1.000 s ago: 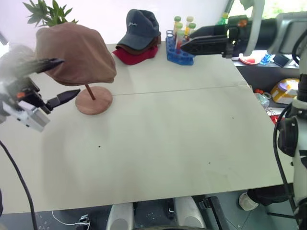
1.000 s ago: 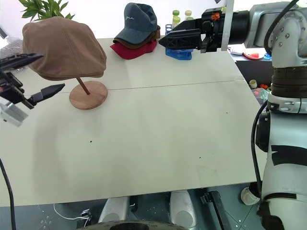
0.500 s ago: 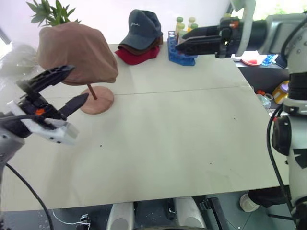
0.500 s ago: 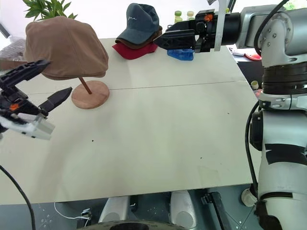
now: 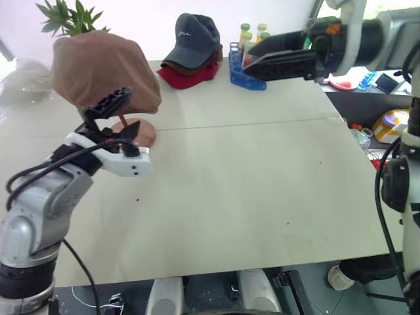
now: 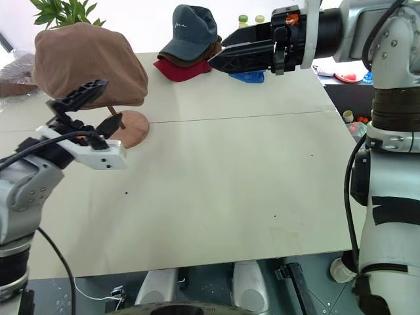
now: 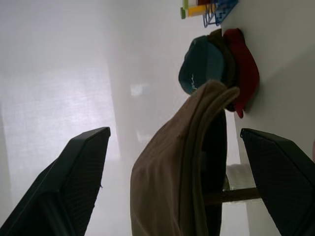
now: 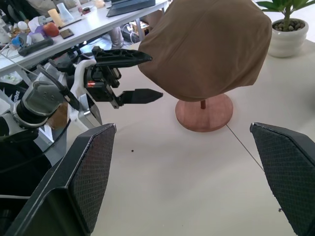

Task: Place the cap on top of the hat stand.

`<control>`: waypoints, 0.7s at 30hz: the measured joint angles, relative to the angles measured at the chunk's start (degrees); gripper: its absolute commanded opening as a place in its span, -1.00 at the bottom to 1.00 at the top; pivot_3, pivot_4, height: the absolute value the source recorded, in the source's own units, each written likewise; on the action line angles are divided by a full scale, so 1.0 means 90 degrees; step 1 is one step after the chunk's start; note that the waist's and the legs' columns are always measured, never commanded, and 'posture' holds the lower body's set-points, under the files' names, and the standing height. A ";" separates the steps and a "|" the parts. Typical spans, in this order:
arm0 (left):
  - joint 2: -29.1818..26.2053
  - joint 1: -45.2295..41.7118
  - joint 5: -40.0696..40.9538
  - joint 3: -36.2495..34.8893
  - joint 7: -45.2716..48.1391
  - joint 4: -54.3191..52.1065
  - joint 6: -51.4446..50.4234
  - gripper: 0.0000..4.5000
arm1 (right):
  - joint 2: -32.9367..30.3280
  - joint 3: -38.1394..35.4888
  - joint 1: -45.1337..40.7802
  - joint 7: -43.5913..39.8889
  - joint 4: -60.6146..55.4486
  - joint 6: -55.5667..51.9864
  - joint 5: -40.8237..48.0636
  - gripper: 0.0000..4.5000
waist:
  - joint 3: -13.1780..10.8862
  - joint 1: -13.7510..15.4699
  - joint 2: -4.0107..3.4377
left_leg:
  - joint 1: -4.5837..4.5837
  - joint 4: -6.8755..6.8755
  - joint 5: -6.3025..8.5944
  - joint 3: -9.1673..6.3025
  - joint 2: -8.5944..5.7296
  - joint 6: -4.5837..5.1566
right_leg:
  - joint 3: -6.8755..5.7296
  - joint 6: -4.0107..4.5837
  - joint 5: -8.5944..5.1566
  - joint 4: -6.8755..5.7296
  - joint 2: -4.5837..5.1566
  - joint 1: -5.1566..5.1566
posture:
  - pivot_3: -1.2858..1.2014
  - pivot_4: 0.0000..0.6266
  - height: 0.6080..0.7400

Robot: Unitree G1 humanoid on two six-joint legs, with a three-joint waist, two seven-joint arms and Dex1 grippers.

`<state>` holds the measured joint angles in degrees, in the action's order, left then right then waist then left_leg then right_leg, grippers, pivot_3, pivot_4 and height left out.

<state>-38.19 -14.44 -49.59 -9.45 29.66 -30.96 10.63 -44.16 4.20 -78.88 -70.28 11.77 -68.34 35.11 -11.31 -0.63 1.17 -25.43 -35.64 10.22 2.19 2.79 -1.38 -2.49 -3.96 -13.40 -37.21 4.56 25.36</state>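
The brown cap [image 5: 102, 69] rests on top of the hat stand, covering its disc, at the table's far left. The stand's rod and round wooden base [image 6: 133, 128] show below it. My left gripper [image 5: 121, 117] is open and empty, just in front of the cap's lower edge and the base, touching neither. The left wrist view looks up at the cap [image 7: 172, 187] between its wide-spread fingers. My right gripper [image 5: 251, 65] hangs high over the table's back, pointing left toward the stand, open and empty. The right wrist view shows the cap [image 8: 211, 44] on the stand [image 8: 204, 112].
A dark grey baseball cap [image 5: 193, 36] lies on a red cap [image 5: 184, 75] at the back centre. A blue rack of tubes [image 5: 239, 69] stands beside them, under my right gripper. A potted plant [image 5: 69, 16] is behind the stand. Cluttered items [image 5: 387, 125] lie beyond the table's right edge.
My left gripper has swung to the right and rolled, coming in close before the stand. The right gripper has barely moved. The cap has stayed on the stand.
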 measured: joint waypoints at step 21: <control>0.0283 -0.0689 -0.0756 0.0697 -0.0396 0.0705 -0.1101 -0.98 | -0.0081 -0.0171 0.0027 0.0506 -0.0052 -0.0118 0.0016 1.00 | 0.0001 0.0001 -0.0001 | -0.0001 -0.0003 0.0001 -0.0002 -0.0001 0.0002 | 0.0001 0.0000 0.0000 0.0000 0.0001 -0.0001 | 0.03 -0.52 0.82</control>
<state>-35.65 -20.65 -56.40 -3.18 26.09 -24.62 0.72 -44.88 2.66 -78.64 -65.73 11.30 -69.40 35.26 -11.31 -0.62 1.16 -25.44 -35.67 10.22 2.17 2.78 -1.36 -2.48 -3.97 -13.39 -37.21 4.57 25.36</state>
